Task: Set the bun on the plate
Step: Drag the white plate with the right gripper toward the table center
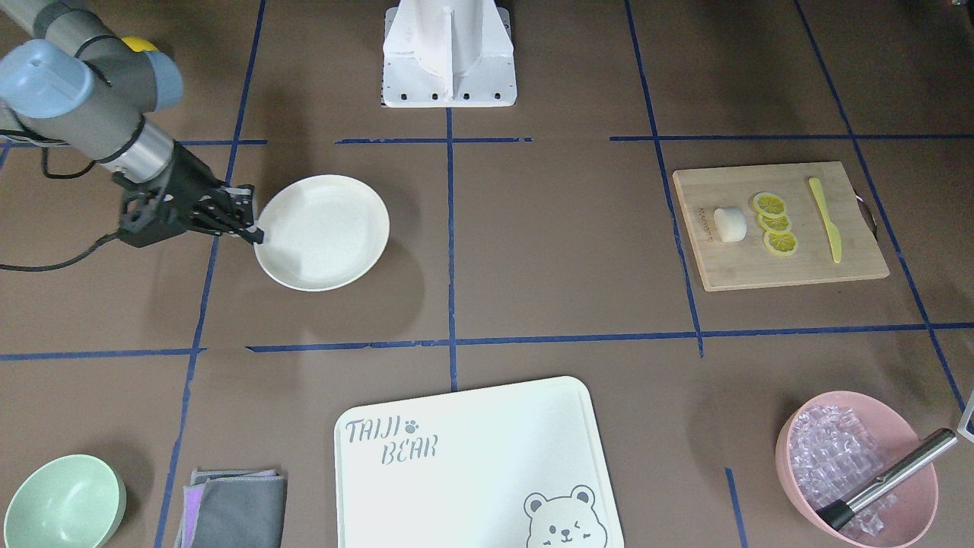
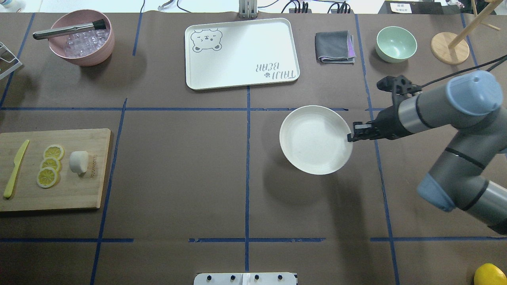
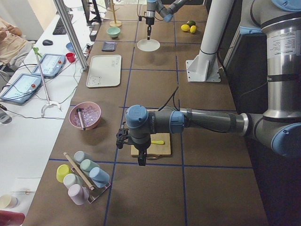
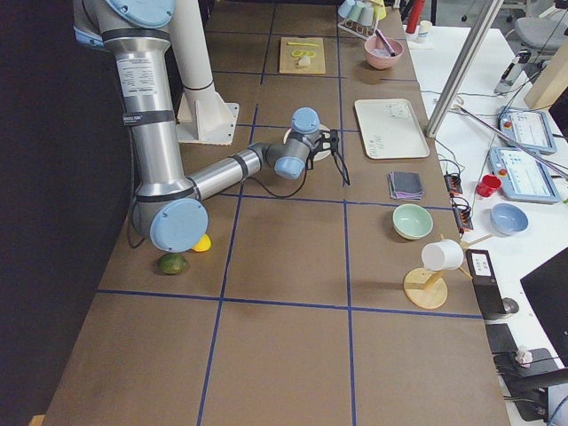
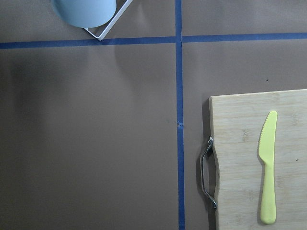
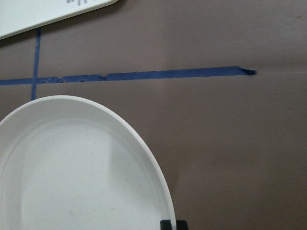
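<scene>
The bun [image 1: 730, 224] [image 2: 78, 162], a small white roll, lies on a wooden cutting board [image 2: 75, 190] at the table's left end, beside the lemon slices. The cream plate [image 1: 323, 232] [image 2: 315, 138] [image 6: 72, 167] sits right of the table's centre. My right gripper [image 1: 255, 234] [image 2: 350, 137] is shut on the plate's near-right rim, with a dark fingertip [image 6: 172, 224] right at the edge. My left gripper [image 3: 141, 161] hangs over the table just off the cutting board's outer end, far from the plate. It is open. The left wrist view shows only the board's handle end.
Lemon slices [image 2: 49, 164] and a yellow knife [image 2: 15, 168] [image 5: 267, 167] share the board. Along the far edge stand a pink bowl [image 2: 81, 37] of ice with a metal tool, a bear tray [image 2: 241, 53], a grey cloth [image 2: 334, 47], a mint-green bowl [image 2: 396, 43] and a wooden stand [image 2: 449, 47].
</scene>
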`<state>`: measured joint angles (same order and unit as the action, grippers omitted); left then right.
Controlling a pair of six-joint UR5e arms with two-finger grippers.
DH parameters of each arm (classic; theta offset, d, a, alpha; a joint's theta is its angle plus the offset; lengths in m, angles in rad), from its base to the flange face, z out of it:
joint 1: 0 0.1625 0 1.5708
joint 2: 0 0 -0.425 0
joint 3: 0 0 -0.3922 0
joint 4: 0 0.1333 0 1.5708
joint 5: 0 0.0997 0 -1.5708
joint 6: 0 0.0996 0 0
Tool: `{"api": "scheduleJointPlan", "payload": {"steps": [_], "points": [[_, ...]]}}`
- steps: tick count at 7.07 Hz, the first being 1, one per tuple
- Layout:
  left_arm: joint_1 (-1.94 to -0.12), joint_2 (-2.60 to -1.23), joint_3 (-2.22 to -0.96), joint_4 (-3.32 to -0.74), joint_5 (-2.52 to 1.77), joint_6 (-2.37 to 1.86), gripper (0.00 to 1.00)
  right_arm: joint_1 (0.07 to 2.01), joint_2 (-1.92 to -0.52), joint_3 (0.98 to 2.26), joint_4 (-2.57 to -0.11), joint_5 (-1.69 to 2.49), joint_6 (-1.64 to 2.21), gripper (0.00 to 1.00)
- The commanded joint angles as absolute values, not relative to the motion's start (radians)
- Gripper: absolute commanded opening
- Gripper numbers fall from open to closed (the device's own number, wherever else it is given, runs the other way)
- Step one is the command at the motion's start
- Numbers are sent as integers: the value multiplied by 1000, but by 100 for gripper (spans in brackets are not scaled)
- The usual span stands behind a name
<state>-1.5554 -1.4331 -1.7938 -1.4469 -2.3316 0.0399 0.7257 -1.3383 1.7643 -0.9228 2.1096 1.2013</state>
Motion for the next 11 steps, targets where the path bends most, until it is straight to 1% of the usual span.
{"api": "scheduleJointPlan", "payload": {"steps": [1, 2, 4, 5, 6, 7, 8, 9, 11], "points": [[-1554, -1437, -1790, -1447, -2332, 40, 100, 574, -1150, 1734, -1123, 1949, 1270, 0], [-1554, -1437, -1789, -1448, -2332, 40, 100, 528, -1094, 1682, -1140, 1883, 1308, 0], [-1554, -1439, -1784, -1447, -2332, 40, 100, 493, -1071, 1657, -1141, 1850, 1319, 0], [-1554, -1439, -1783, -1447, -2330, 40, 100, 482, -1069, 1649, -1141, 1832, 1319, 7], [-1554, -1439, -1782, -1447, -2332, 40, 100, 482, -1069, 1644, -1143, 1832, 1319, 51], [-1554, -1439, -1782, -1447, -2332, 40, 100, 483, -1069, 1646, -1144, 1829, 1322, 100], [-1554, -1439, -1782, -1447, -2330, 40, 100, 506, -1068, 1661, -1211, 1833, 1321, 100], [-1554, -1439, -1784, -1448, -2330, 40, 100, 572, -1066, 1704, -1323, 1870, 1299, 100], [-1554, -1440, -1804, -1448, -2330, 40, 100, 780, -1087, 1761, -1495, 2032, 1042, 100]]}}
